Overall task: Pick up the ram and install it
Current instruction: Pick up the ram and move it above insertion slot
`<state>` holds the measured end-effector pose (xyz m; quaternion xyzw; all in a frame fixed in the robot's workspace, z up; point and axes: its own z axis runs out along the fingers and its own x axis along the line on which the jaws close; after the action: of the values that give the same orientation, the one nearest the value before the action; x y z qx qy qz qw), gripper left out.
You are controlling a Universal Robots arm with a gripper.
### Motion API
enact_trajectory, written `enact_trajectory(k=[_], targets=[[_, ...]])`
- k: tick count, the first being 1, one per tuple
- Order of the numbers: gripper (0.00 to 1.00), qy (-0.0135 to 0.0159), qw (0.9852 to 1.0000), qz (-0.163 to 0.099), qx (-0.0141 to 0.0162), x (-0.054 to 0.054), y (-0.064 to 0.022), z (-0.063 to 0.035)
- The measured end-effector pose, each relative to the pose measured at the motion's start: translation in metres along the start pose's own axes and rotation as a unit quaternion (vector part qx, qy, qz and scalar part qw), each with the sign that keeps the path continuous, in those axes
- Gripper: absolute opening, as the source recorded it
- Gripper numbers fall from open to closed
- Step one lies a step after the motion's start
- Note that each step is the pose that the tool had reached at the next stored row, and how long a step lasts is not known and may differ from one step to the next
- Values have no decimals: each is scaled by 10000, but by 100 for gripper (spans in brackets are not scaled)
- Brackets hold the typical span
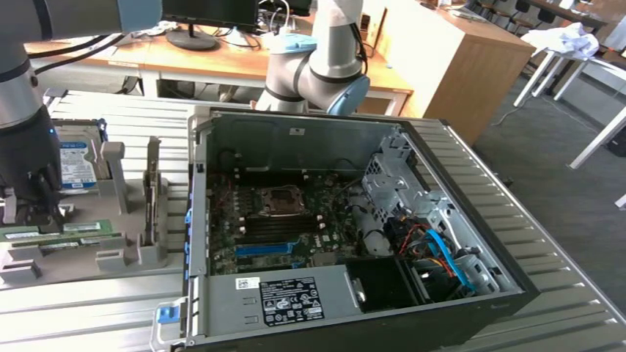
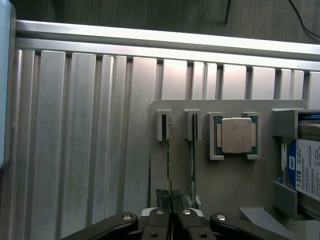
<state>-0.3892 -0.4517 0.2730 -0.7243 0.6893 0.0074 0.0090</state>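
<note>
The ram (image 2: 168,162) is held on its thin edge just above the grey holder (image 2: 235,182), and only that dark green edge shows. My gripper (image 2: 171,199) sits near the middle of the stick, its black fingertips pressed together on the edge, shut on it. In the exterior view the gripper (image 1: 31,209) hangs low over the holder (image 1: 108,253) at the far left, where the green ram (image 1: 69,229) with its white sticker lies under it. The open computer case (image 1: 323,220) stands to the exterior view's right of the holder, with its dark memory slots (image 1: 278,229) on the motherboard.
A second green stick (image 2: 193,160) stands in the neighbouring slot. A square processor (image 2: 236,135) and a silver hard drive (image 2: 306,167) sit in the same holder. The ribbed metal table (image 2: 75,150) runs around it. A blue slot (image 1: 266,249) lies below the memory slots.
</note>
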Motion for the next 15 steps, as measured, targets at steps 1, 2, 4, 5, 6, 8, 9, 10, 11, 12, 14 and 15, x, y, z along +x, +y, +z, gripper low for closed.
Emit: enact_trajectory(k=[1, 2, 4, 5, 6, 8, 9, 10, 11, 12, 14, 15], targets=[[12, 0, 10000, 0, 0, 0, 0, -8], [12, 0, 10000, 0, 0, 0, 0, -16], [12, 0, 10000, 0, 0, -1, 0, -31], [12, 0, 10000, 0, 0, -1, 0, -39], [12, 0, 10000, 0, 0, -1, 0, -48], [12, 0, 10000, 0, 0, -2, 0, -64], [12, 0, 10000, 0, 0, -2, 0, -72], [12, 0, 10000, 0, 0, -2, 0, -80], [12, 0, 10000, 0, 1, -2, 0, -87], [12, 0, 10000, 0, 0, -2, 0, -96], [12, 0, 10000, 0, 0, -2, 0, -111], [12, 0, 10000, 0, 0, -3, 0, -119]])
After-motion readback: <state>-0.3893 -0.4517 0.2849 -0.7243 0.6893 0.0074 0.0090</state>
